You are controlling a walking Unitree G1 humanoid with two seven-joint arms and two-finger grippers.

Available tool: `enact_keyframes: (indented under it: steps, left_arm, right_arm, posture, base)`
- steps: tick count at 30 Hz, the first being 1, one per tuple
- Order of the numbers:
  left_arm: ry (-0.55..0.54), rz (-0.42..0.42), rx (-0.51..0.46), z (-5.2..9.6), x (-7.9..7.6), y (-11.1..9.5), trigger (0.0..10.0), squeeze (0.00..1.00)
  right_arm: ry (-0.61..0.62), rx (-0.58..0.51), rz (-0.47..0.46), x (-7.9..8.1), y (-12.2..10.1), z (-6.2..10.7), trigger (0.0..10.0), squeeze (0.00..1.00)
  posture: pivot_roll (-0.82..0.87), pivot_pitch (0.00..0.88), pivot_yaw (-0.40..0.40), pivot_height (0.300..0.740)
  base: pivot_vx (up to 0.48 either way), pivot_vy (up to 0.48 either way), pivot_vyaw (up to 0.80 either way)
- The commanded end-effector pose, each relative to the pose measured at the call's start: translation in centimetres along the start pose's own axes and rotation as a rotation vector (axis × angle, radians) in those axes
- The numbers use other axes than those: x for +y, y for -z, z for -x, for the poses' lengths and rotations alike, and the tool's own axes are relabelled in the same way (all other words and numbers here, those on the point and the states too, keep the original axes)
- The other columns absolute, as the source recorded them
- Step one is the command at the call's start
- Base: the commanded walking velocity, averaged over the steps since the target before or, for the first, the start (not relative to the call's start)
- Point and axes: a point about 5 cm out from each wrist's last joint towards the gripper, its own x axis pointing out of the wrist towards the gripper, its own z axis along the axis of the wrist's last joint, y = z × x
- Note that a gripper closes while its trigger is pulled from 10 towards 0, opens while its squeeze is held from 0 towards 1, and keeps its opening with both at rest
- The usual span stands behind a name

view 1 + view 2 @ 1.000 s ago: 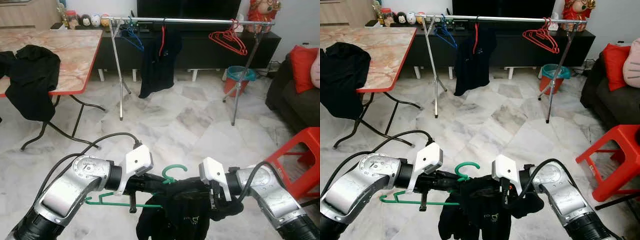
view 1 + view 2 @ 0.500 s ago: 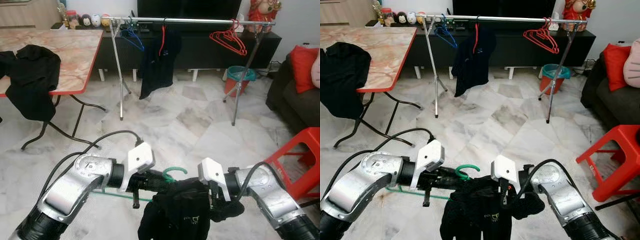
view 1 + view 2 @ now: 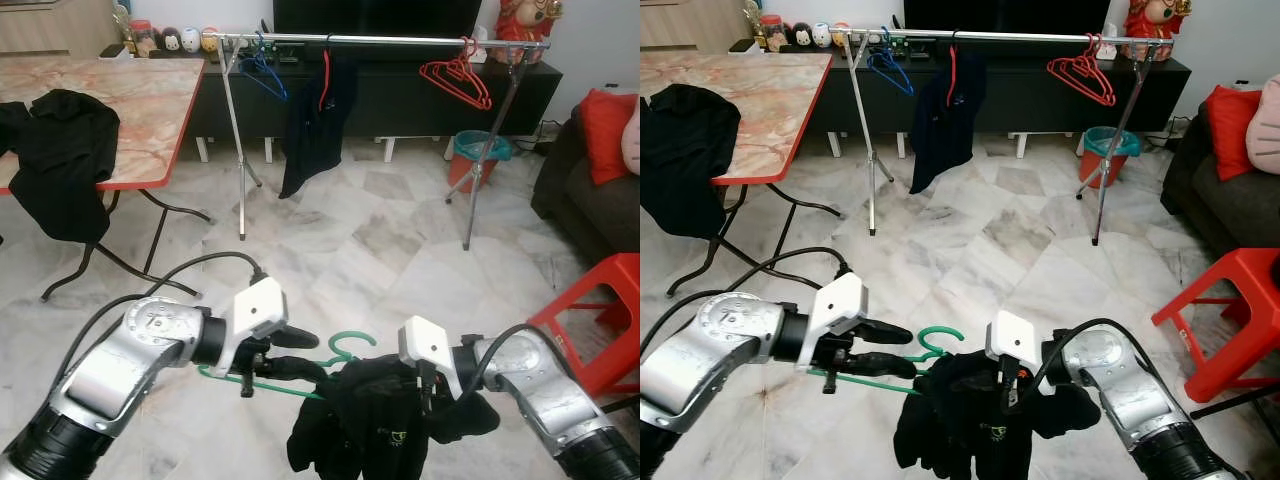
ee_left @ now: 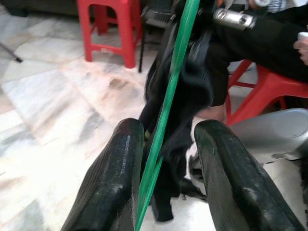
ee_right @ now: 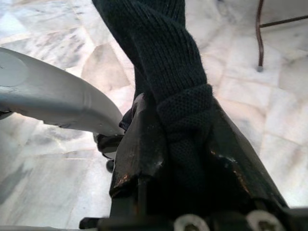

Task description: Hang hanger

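Two grippers: both are held low in front of the body, over the marble floor [image 3: 400, 250], with one garment shared between them.
Left gripper [image 3: 885, 347]: its fingers [image 4: 115, 178] are now spread, with the green bar of the hanger [image 3: 345, 350] running loosely between them; a second ago they were gathered on the bar nearer the hook, so the hold has been slackened and slid outward along the bar.
Hanger: it is carried between the two grippers, hook up, with the black shirt [image 3: 365, 425] draped on it; the shirt hangs at about the same height as before.
Right gripper [image 5: 185, 139]: it is pinched on a bunched fold of the shirt, as it was a second ago.
Rail [image 3: 400, 41]: it stands well apart, across the room, with a black top [image 3: 315, 125] and red hangers [image 3: 458, 80] already on it.
Meaning for the task: hanging is judged not yet begun; the hanger rests less securely and could slip before the rail is reached.
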Motion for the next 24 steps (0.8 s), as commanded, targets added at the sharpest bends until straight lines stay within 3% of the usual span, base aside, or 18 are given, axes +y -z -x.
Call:
enact_keyframes:
  steps: [1,2,4,5,9,10,12,13,14,15,17,18,19,20,24]
  left_arm:
    - [-0.072,-0.011,0.027,1.2,0.8,0.4,10.0,1.00]
    - [-0.200,0.002,0.027,2.4,2.0,0.8,10.0,1.00]
    - [-0.236,0.004,0.026,2.6,2.4,0.9,10.0,1.00]
    - [-0.390,0.024,0.017,3.7,3.8,1.3,10.0,1.00]
    - [-0.646,0.038,0.000,5.7,5.7,2.0,10.0,1.00]
    - [-0.772,0.052,-0.028,6.7,6.4,2.1,10.0,1.00]
    - [-0.813,0.072,-0.040,7.1,6.6,2.2,10.0,1.00]
    - [-0.944,0.090,-0.067,8.1,7.2,2.6,10.0,0.30]
    - [-1.066,0.114,-0.100,8.9,7.6,3.0,10.0,0.11]
    - [-1.137,0.128,-0.117,9.5,7.8,3.3,10.0,0.00]
    - [-1.263,0.164,-0.130,10.4,8.1,4.0,10.0,0.00]
    - [-1.263,0.164,-0.130,10.4,8.1,4.0,10.0,0.00]
    - [-1.347,0.194,-0.124,10.9,8.3,4.7,10.0,0.00]
    - [-1.505,0.218,-0.067,11.9,8.2,6.2,10.0,0.00]
    - [-1.572,0.228,0.025,11.8,7.7,8.0,10.0,0.00]
  right_arm:
    - [0.053,-0.010,0.019,-0.7,-0.4,1.1,0.0,0.00]
    - [0.099,-0.012,0.001,-0.9,-0.1,1.6,0.0,0.00]
    - [0.107,-0.013,-0.003,-0.9,0.0,1.6,0.0,0.00]
    - [0.123,-0.018,-0.013,-0.9,0.1,1.6,0.0,0.00]
    - [0.141,-0.021,-0.027,-0.7,0.4,1.8,0.0,0.00]
    - [0.145,-0.005,-0.031,-0.6,0.8,1.9,0.0,0.00]
    - [0.148,0.001,-0.032,-0.6,0.9,2.0,0.0,0.00]
    - [0.163,0.005,-0.038,-0.7,1.1,2.4,0.0,0.00]
    - [0.178,0.003,-0.044,-0.8,1.2,2.7,0.0,0.00]
    - [0.185,0.003,-0.044,-0.9,1.2,2.8,0.0,0.00]
    - [0.201,0.001,-0.043,-1.1,1.1,2.9,0.0,0.00]
    - [0.201,0.001,-0.043,-1.1,1.1,2.9,0.0,0.00]
    - [0.212,-0.002,-0.040,-1.3,1.0,3.0,0.0,0.00]
    - [0.250,-0.014,-0.025,-1.9,0.6,3.2,0.0,0.00]
    - [0.307,-0.049,-0.021,-2.8,-0.2,3.5,0.0,0.00]
  posture:
    - [0.00,0.000,-0.015,0.740]
    - [-0.01,0.000,-0.014,0.740]
    - [-0.01,0.000,-0.010,0.740]
    - [-0.01,0.000,-0.008,0.740]
    - [-0.01,0.000,-0.010,0.740]
    - [-0.01,0.000,-0.013,0.740]
    - [-0.01,0.000,-0.013,0.740]
    - [-0.01,0.000,-0.016,0.740]
    - [-0.01,0.000,-0.016,0.740]
    - [-0.01,0.000,-0.017,0.740]
    - [-0.01,0.000,-0.018,0.740]
    - [-0.01,0.000,-0.018,0.740]
    - [-0.01,0.000,-0.019,0.740]
    - [-0.01,0.000,-0.019,0.740]
    - [0.00,0.000,-0.022,0.740]
  base:
    - [0.000,0.000,0.00]
    - [0.000,0.000,0.00]
    - [0.000,0.000,0.00]
    - [0.000,0.000,0.00]
    - [0.000,0.000,0.00]
    - [0.000,0.000,0.00]
    - [0.000,0.000,0.00]
    - [0.000,0.000,0.00]
    - [0.000,0.000,0.00]
    - [0.000,0.000,0.00]
    - [0.000,0.000,0.00]
    - [0.000,0.000,0.00]
    - [0.000,0.000,0.00]
    - [0.000,0.000,0.00]
    - [0.000,0.000,0.00]
